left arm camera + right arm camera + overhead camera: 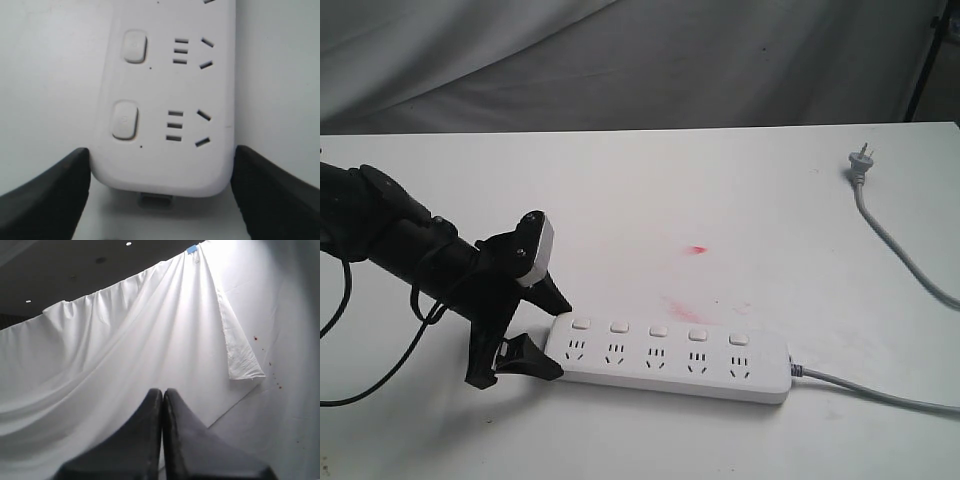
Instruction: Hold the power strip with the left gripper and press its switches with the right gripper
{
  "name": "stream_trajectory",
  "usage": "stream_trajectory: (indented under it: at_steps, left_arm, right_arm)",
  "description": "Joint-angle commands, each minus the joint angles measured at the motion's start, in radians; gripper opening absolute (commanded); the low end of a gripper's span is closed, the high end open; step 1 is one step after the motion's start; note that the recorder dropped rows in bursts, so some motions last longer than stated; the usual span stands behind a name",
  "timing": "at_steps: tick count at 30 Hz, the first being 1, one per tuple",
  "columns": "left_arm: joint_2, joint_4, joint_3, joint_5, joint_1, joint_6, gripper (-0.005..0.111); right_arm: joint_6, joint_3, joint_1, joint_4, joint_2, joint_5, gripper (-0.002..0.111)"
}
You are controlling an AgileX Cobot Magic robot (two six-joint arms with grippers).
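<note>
The strip (670, 360) lies flat near the table's (720, 200) front edge, roughly midway along it, with the switches (658, 329) in a row along its rear side. The left gripper (563, 338) straddles the strip's left end, fingers (55, 190) closed against both long sides (contact shows in the wrist view). The right gripper (163, 396) is fully closed on nothing, facing a white cloth (100, 350).

Counted one long flat white plastic power strip (670, 360) on one white surface (720, 200). It had five small square white push-button switches (658, 329) and five socket sets (656, 354). One grey plug (861, 160), two runs of grey cord (910, 260) in frame. Two black two-finger grippers: left gripper (560, 338), right gripper (162, 395). One bright red spot (697, 249); fainter pink smears (682, 305) weren't countable.
</note>
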Motion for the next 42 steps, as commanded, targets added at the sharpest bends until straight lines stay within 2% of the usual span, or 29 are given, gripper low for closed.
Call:
stream_trajectory:
  at_steps: [1,5,12,19,26,32,37,42]
  left_arm:
    - [-0.002,-0.015,-0.006,-0.010,-0.004,0.001,0.000]
    - [-0.002,-0.015,-0.006,-0.010,-0.004,0.001,0.000]
    - [-0.002,-0.015,-0.006,-0.010,-0.004,0.001,0.000]
    - [-0.002,-0.015,-0.006,-0.010,-0.004,0.001,0.000]
    - [-0.002,-0.015,-0.006,-0.010,-0.004,0.001,0.000]
    - [-0.002,-0.015,-0.006,-0.010,-0.004,0.001,0.000]
    - [-0.002,-0.015,-0.006,-0.010,-0.004,0.001,0.000]
    - [-0.002,-0.015,-0.006,-0.010,-0.004,0.001,0.000]
  right_arm:
    - [0.003,-0.129,0.005,-0.005,-0.004,0.145,0.000]
    - [0.003,-0.219,0.005,-0.007,0.001,0.204,0.000]
    - [-0.029,-0.389,0.005,-0.021,0.180,0.325,0.000]
    - [-0.136,-0.587,0.005,-0.021,0.391,0.470,0.000]
    - [-0.307,-0.743,0.005,0.008,0.565,0.537,0.000]
    - [-0.586,-0.877,0.005,0.114,0.698,0.640,0.000]
    - [-0.913,-1.006,0.005,0.295,0.827,0.865,0.000]
    - [-1.067,-1.091,0.005,0.406,0.937,0.941,0.000]
